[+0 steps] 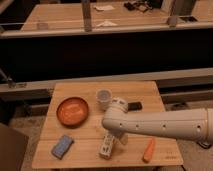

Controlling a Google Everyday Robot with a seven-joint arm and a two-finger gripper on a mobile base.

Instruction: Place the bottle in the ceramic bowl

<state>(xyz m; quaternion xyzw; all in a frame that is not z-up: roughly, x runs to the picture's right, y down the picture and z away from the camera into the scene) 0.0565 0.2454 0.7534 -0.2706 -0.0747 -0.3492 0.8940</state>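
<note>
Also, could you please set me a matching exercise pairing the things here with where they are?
Things:
1 bowl
2 bottle
3 cup
4 gripper

Places:
A lying flat near the front, right of the sponge
B upright at the back
C on the left, behind the sponge
D low at the bottle's far end

Pairs: 1-C, 2-A, 3-B, 4-D

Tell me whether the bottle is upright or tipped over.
Tipped: the bottle lies flat on the table, outside the ceramic bowl; the gripper hangs at its far end.
</note>
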